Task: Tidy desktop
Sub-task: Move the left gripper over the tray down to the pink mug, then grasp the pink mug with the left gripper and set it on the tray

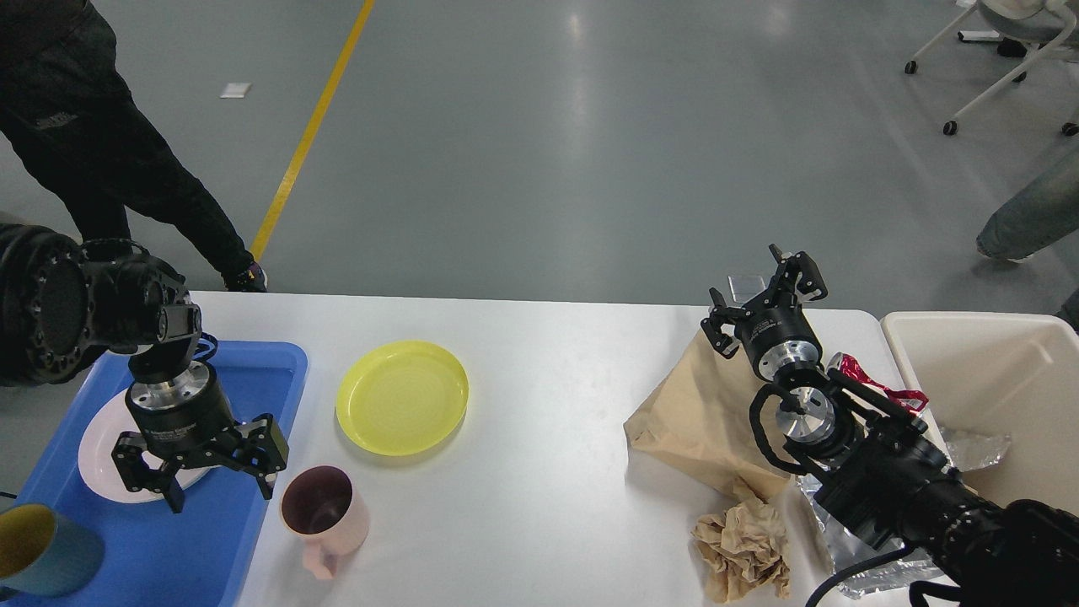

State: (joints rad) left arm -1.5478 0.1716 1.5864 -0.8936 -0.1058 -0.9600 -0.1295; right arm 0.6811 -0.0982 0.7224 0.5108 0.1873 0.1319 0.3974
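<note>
The white desktop (548, 405) holds a yellow plate (402, 396), a pink cup (324, 512), a flat brown paper bag (700, 421), a crumpled brown paper ball (746, 548) and silver foil wrappers (851, 548). My left gripper (198, 472) is open and empty, pointing down over a white plate (105, 455) in the blue tray (169, 539). My right gripper (763, 295) is open and empty, raised above the far corner of the paper bag.
A cream bin (995, 379) stands at the right edge with foil (974, 447) inside. A red wrapper (877, 384) lies by its rim. A yellow-and-blue cup (42, 548) sits in the tray's near corner. People stand beyond the table.
</note>
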